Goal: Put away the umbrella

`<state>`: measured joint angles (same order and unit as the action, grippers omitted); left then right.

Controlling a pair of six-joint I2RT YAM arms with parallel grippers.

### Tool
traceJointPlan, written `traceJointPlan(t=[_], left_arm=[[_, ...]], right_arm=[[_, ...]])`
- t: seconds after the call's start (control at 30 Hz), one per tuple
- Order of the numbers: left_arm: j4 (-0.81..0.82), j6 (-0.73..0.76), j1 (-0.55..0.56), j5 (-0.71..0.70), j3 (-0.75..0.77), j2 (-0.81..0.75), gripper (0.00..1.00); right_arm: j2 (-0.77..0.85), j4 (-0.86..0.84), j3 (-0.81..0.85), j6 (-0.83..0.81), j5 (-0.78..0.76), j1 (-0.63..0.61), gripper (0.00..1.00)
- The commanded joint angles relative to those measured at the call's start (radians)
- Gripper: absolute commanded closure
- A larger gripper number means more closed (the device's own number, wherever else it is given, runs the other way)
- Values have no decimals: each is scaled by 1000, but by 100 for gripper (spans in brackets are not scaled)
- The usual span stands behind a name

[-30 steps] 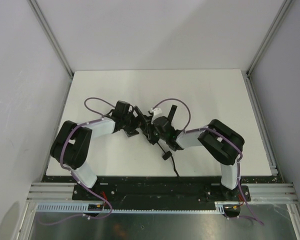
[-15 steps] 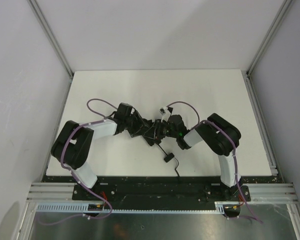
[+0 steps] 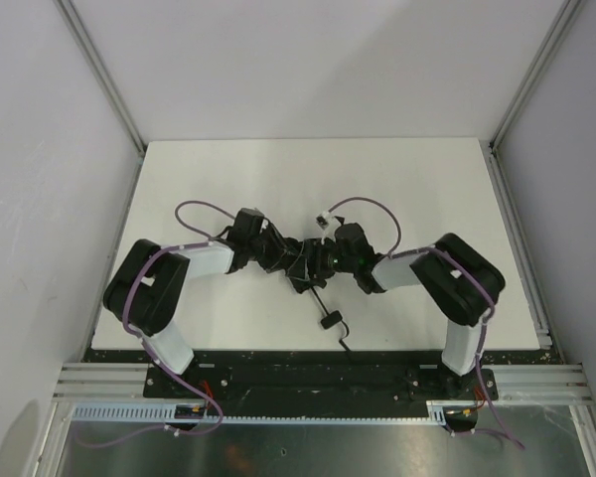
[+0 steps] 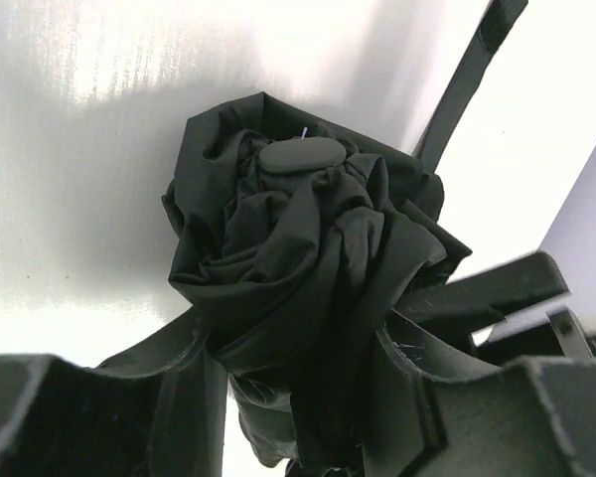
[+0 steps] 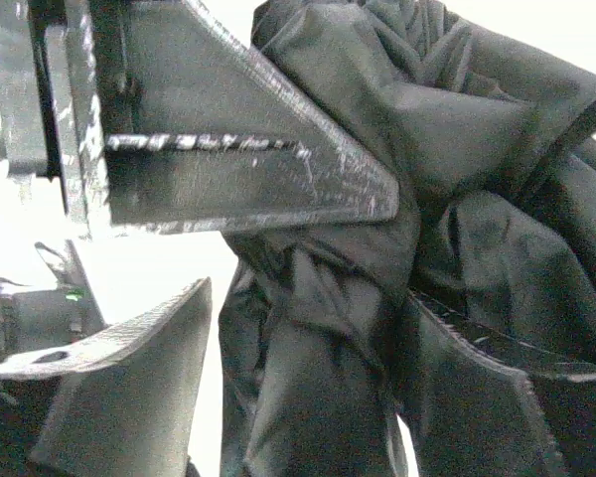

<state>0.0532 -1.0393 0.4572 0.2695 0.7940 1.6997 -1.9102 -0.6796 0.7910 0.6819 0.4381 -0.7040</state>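
The umbrella (image 3: 300, 266) is a crumpled bundle of black fabric at the middle of the white table (image 3: 427, 199), between my two grippers. Its handle (image 3: 330, 320) and thin cord (image 3: 344, 341) trail toward the near edge. My left gripper (image 3: 276, 253) comes in from the left. In the left wrist view the left gripper (image 4: 298, 338) presses the folded umbrella (image 4: 308, 229) from both sides, below its round cap (image 4: 300, 156). My right gripper (image 3: 323, 260) comes in from the right. In the right wrist view the right gripper (image 5: 308, 298) straddles the fabric (image 5: 457, 119), with a bright gap beside one finger (image 5: 129, 397).
Grey enclosure walls and aluminium posts (image 3: 104, 79) bound the table on three sides. A black base rail (image 3: 308, 373) runs along the near edge. Purple cables (image 3: 194, 211) loop over both wrists. A finger of the left gripper (image 5: 228, 149) crosses the top of the right wrist view.
My left gripper has closed onto the umbrella fabric. My right gripper has opened its grip on it, and the right arm's elbow has swung out to the right.
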Motion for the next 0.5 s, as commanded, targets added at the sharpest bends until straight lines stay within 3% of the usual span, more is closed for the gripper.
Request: traceJointPlan(t=[0.0, 0.23, 0.47], left_arm=[[-139, 64, 7, -99, -63, 56, 100], [-151, 13, 6, -63, -76, 65, 100], [-169, -8, 8, -66, -85, 63, 100]], right_arm=[[141, 470, 25, -308, -193, -46, 23], [181, 634, 174, -582, -583, -172, 15], [51, 651, 324, -660, -864, -328, 16]])
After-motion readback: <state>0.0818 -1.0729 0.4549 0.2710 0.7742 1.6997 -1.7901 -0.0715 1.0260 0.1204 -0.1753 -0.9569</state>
